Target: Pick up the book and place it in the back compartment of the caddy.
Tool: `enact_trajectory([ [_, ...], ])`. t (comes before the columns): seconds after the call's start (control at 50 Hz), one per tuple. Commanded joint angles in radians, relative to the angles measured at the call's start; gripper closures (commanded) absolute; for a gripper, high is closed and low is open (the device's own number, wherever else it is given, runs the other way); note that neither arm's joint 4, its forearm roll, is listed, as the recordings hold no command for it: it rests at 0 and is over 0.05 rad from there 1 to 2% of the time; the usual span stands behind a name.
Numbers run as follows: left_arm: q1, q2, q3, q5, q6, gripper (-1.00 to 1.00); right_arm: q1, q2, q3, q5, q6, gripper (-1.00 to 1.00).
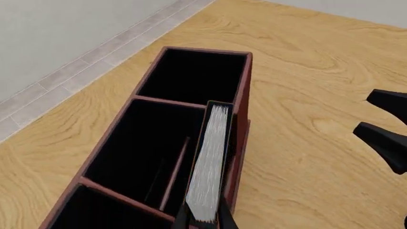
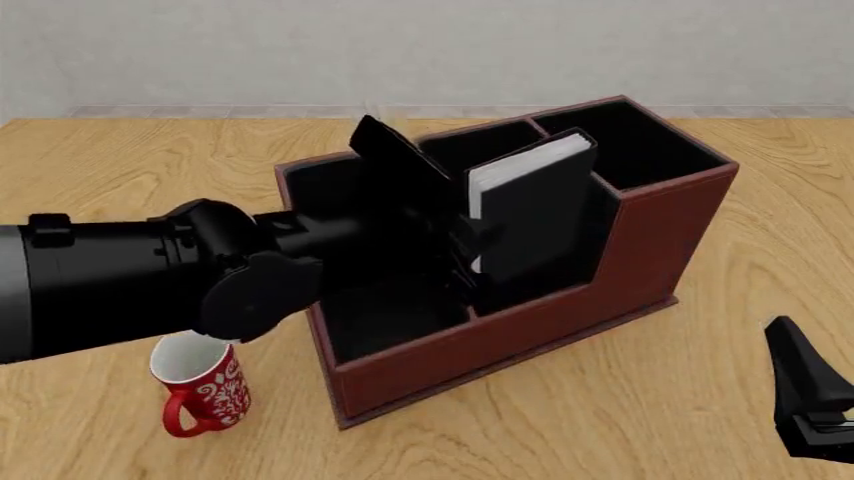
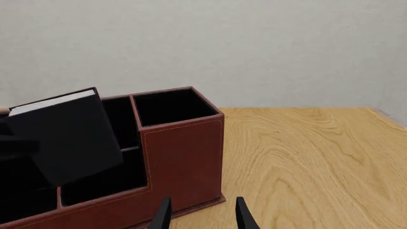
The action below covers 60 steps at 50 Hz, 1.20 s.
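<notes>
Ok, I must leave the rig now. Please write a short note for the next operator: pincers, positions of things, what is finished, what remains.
Left pincer: shut on the book, holding it tilted over the caddy.
Right pincer: open, empty, low over the table beside the caddy's right end.
Book: held above the back compartment, the middle pocket with the low outer wall; not yet down in it.
Mug: on the table by the caddy's left end, untouched.
Done: book picked up and brought over the compartment.
Left: lower it in, open the left pincer, withdraw.

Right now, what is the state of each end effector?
Left end effector: closed on the small black hardcover book.
Right end effector: open, holding nothing.
</notes>
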Motion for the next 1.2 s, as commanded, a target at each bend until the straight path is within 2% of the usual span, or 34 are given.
enact_trajectory([
  [0.02, 0.024, 0.052, -0.007, -0.045, 0.011, 1.0, 0.0, 0.0, 0.0, 0.0, 0.0, -1.0],
  [0.3, 0.026, 0.117, -0.014, -0.086, 0.004, 1.0, 0.0, 0.0, 0.0, 0.0, 0.0, -1.0],
  [1.0, 0.012, 0.167, 0.021, -0.137, -0.014, 1.0, 0.0, 0.0, 0.0, 0.0, 0.0, -1.0],
  [1.02, 0.012, 0.165, 0.02, -0.133, -0.015, -1.0, 0.0, 0.0, 0.0, 0.0, 0.0, -1.0],
  [1.2, 0.016, 0.176, 0.025, -0.148, -0.016, -1.0, 0.0, 0.0, 0.0, 0.0, 0.0, -1.0],
])
